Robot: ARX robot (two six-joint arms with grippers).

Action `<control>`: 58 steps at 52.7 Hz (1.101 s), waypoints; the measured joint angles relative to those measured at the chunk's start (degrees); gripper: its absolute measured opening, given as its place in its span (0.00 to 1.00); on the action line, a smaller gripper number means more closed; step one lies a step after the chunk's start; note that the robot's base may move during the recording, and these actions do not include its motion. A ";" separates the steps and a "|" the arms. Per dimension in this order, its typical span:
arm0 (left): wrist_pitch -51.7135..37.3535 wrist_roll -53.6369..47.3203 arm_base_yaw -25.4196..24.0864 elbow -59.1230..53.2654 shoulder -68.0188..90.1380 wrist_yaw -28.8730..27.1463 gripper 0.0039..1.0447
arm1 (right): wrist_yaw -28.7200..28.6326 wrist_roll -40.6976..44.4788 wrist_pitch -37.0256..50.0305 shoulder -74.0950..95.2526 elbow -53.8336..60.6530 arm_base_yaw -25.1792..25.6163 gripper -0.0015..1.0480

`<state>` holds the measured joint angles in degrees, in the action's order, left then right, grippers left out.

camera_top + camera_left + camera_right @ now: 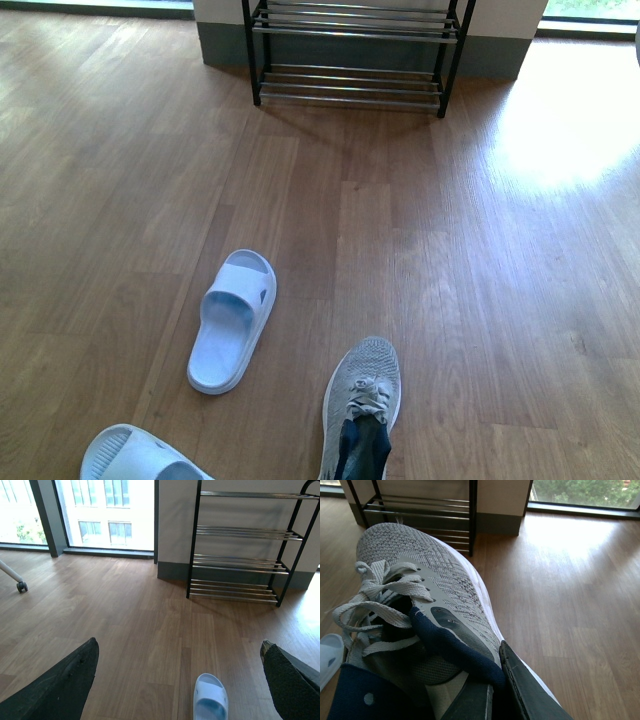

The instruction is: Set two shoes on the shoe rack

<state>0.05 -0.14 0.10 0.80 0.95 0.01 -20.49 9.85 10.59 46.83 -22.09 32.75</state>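
Observation:
One grey sneaker [362, 395] shows at the bottom middle of the front view, toe pointing toward the shoe rack [355, 52] at the far wall. My right gripper [495, 690] is shut on the grey sneaker [427, 595], its fingers pinching the navy collar at the shoe's side. The rack [415, 512] stands well beyond the toe in that view. My left gripper [180, 672] hangs open above the floor with nothing between its fingers, facing the rack [240, 545]. No second sneaker is in view.
Two pale blue slides lie on the wood floor: one [233, 320] left of the sneaker, another [135, 455] at the bottom left corner. The first slide [210, 697] sits under my left gripper. A caster leg [20, 586] stands near the window.

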 joint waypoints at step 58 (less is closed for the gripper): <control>20.24 16.41 7.72 7.34 13.35 -10.73 0.91 | -0.28 -0.07 -0.11 -0.04 0.11 0.00 0.01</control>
<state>20.29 16.27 7.81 8.14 14.31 -10.72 -20.78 9.78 10.48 46.78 -21.98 32.75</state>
